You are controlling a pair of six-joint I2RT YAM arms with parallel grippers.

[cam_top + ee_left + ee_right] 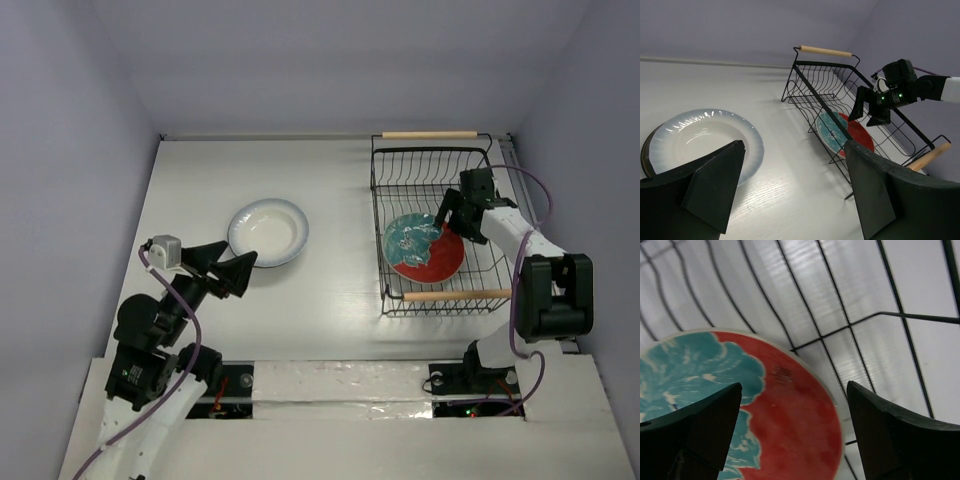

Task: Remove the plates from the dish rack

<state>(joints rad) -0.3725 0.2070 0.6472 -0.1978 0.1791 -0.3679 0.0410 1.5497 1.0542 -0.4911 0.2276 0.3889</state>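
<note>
A red plate (424, 248) with a teal floral centre lies tilted in the near part of the black wire dish rack (430, 152). My right gripper (455, 228) hovers open over that plate's right side. In the right wrist view its fingers stand wide apart above the red plate (790, 420), holding nothing. A white plate (267, 232) with a bluish rim rests on the table left of the rack. My left gripper (232, 268) is open and empty just near-left of it. In the left wrist view a darker rim shows under the white plate (705, 142).
The rack has a wooden rod handle at the far end (430, 134) and another at the near end (457, 295). It stands close to the right wall. The table's raised near edge (340, 380) runs between the two arm bases.
</note>
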